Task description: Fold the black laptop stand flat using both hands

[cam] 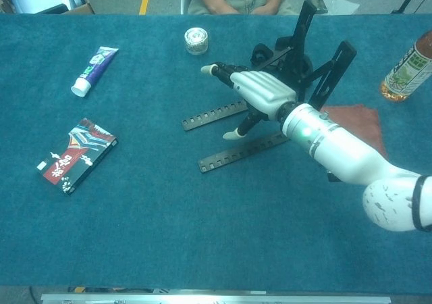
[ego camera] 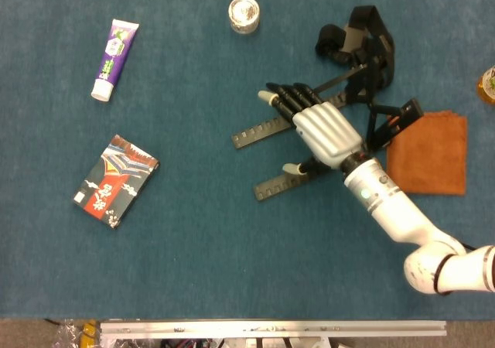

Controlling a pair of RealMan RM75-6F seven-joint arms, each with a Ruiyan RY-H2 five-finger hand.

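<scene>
Head view shows the blue table (ego camera: 193, 271) with broad bare cloth along its near edge and centre. At right, the black laptop stand (ego camera: 363, 62) stands unfolded, its two slotted arms reaching left along the cloth. Over those arms hovers the right hand (ego camera: 321, 131), fingers (ego camera: 290, 97) stretched apart, holding nothing. An orange cloth (ego camera: 429, 151) lies just right of the stand. Well apart at left lie a patterned box (ego camera: 116, 180) and a toothpaste tube (ego camera: 114, 48); a small jar (ego camera: 244, 13) is at the back centre.
</scene>
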